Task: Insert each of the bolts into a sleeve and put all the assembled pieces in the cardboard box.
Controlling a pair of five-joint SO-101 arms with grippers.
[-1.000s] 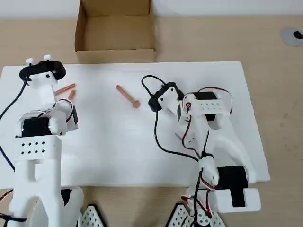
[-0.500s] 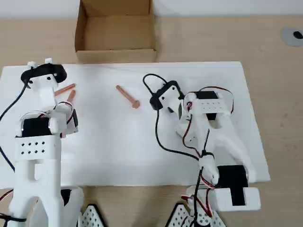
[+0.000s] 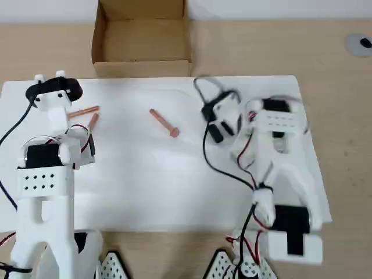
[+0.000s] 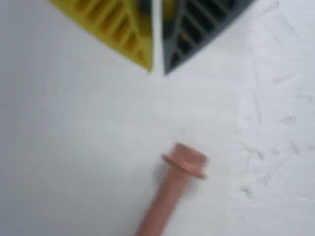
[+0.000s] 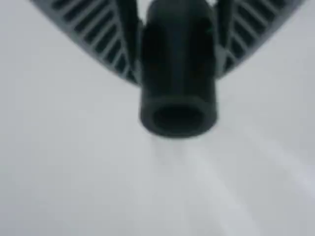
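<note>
Nearest me, the right hand [image 5: 178, 78] is clenched on a short black tubular sleeve [image 5: 178, 115], held over the white sheet [image 3: 145, 174] that covers the wooden bench [image 3: 337, 87]. The left hand [image 4: 156, 69] has its yellow and black fingers pressed together on nothing (only a sliver of gap), tips near a copper-coloured flanged bolt [image 4: 183, 164]. A pair of bolts [image 3: 84, 111] lies beside the left arm, and a third bolt [image 3: 164, 122] lies mid-sheet. Beyond stands the open brown cardboard box [image 3: 142, 68].
</note>
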